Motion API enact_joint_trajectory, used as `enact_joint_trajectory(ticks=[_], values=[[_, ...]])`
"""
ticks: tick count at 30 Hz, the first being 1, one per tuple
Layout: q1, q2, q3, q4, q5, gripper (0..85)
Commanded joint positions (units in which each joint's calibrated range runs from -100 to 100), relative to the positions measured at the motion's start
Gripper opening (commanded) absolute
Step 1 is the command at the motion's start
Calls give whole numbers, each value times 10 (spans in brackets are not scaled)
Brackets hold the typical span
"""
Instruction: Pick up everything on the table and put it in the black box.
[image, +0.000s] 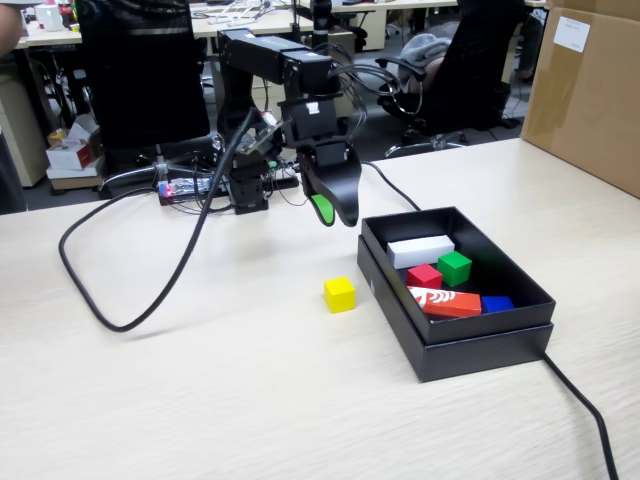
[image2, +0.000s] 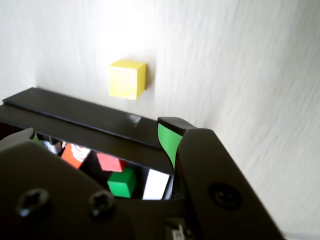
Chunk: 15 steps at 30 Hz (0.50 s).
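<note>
The pincer (image: 335, 212) hangs in the air, pointing down, with nothing between its jaws. Those jaws stand apart: in the fixed view the black jaw and the green-padded one overlap, but the wrist view shows both at close range with a clear gap between them.

Just below and a little in front of the pincer, out on the bare tabletop (image: 200, 400), sits the yellow cube (image: 339, 294). It rests flat, alone, beside the near wall of the black box (image: 455, 350) but not touching it. In the wrist view the yellow cube (image2: 127, 78) lies beyond the box's stepped rim, ahead of the green tip.

To the pincer's lower right in the fixed view, the black box lies open. Inside it, the red cube (image: 424, 275) and the green cube (image: 454, 267) sit side by side near the middle. Also in the box are a white block (image: 420, 250), a long red-orange block (image: 445, 301) with white marks, and a small blue piece (image: 496, 303) at the corner.

By my reckoning, two of the three cubes are already stowed and one is left. What remains is to lower onto the yellow cube, grip it, and carry it the short way over the rim into the box.

A thick black cable (image: 140, 290) loops across the tabletop well off to the pincer's left, clear of that path.
</note>
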<state>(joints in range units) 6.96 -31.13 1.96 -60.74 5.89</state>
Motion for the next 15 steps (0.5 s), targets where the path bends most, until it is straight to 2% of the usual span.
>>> enact_joint_trajectory(ticks=[1,15], values=[[-6,-39,-3,10,-4,483],[-8,32,-70,145,-5,476]])
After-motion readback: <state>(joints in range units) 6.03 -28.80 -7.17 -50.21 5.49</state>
